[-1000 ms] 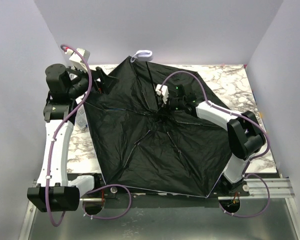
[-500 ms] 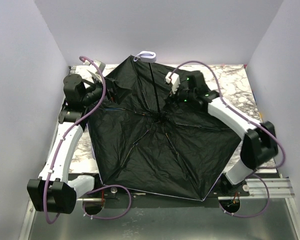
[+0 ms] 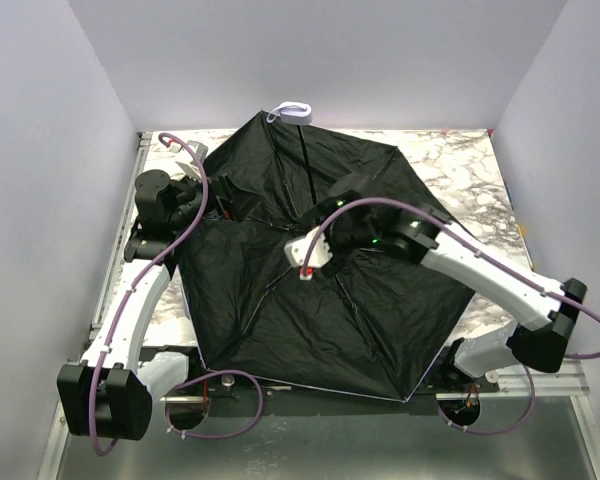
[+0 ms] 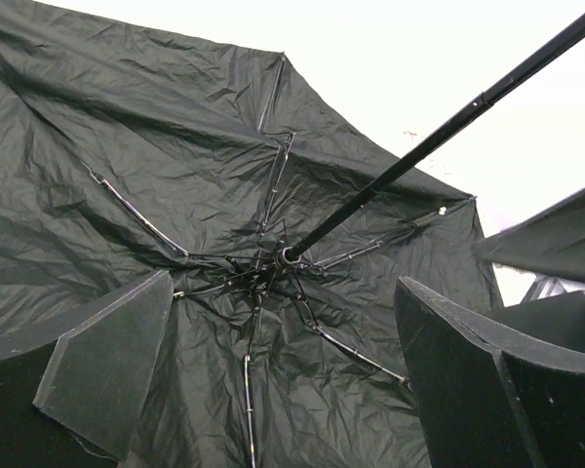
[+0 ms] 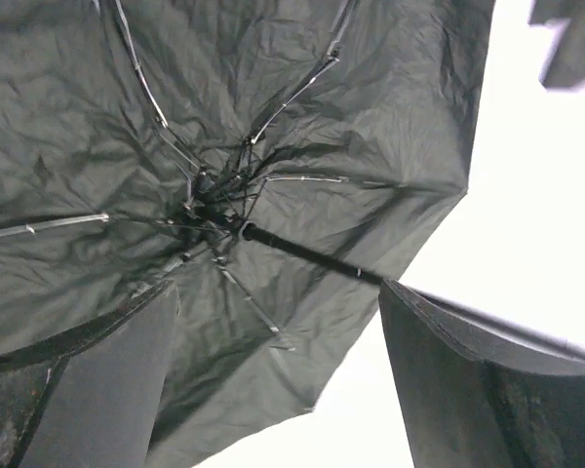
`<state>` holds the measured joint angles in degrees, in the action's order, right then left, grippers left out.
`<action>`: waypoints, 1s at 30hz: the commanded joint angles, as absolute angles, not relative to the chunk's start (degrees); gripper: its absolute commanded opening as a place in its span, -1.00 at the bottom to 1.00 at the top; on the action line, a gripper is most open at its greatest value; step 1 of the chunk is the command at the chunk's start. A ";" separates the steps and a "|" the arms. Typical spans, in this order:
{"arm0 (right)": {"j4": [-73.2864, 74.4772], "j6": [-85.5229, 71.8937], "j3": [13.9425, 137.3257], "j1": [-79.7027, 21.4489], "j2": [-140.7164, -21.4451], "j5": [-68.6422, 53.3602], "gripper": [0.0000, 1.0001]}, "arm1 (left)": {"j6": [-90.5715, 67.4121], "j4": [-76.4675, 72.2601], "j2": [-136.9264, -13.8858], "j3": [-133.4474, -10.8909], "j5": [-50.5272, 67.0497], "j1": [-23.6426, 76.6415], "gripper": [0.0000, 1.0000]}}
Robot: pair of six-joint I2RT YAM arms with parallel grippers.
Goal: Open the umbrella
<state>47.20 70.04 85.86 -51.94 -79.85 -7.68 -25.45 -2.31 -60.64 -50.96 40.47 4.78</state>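
The umbrella (image 3: pixel 320 290) lies open on the table with its black inside up. Its thin black shaft (image 3: pixel 307 175) runs from the hub to the pale lavender handle (image 3: pixel 290 110) at the back. My left gripper (image 3: pixel 218 200) hovers at the canopy's left edge. In the left wrist view it (image 4: pixel 283 292) is open, facing the hub (image 4: pixel 288 255) and ribs, touching nothing. My right gripper (image 3: pixel 345 208) hangs over the canopy near the hub. It (image 5: pixel 278 288) is open too; the shaft (image 5: pixel 312 255) passes beyond its right finger (image 5: pixel 468 380), not gripped.
The marble tabletop (image 3: pixel 460 170) shows only round the canopy's edges. Pale walls (image 3: pixel 50 150) close in the left, back and right. A metal rail (image 3: pixel 540 375) runs along the front by the arm bases.
My right arm has stretched out, its wrist swinging from beside the shaft down over the canopy's centre, jaws now wide. The left arm has shifted right toward the canopy edge. The umbrella has barely moved.
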 commanded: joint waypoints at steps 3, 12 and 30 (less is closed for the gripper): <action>37.52 98.94 81.91 -56.55 -85.69 8.29 0.71 | -27.47 -2.24 -57.48 -49.84 38.85 3.78 0.97; 40.47 109.15 94.89 -55.04 -100.41 20.47 0.71 | -28.53 -2.56 -53.68 -46.09 36.65 2.61 0.97; 51.65 111.60 98.14 -46.46 -104.79 27.06 -0.32 | -30.90 -2.53 -56.42 -47.94 37.02 1.06 0.96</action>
<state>50.28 113.82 97.12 -47.37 -102.87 24.67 -29.41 -2.04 -55.90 -46.22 37.52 1.56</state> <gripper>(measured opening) 0.453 0.983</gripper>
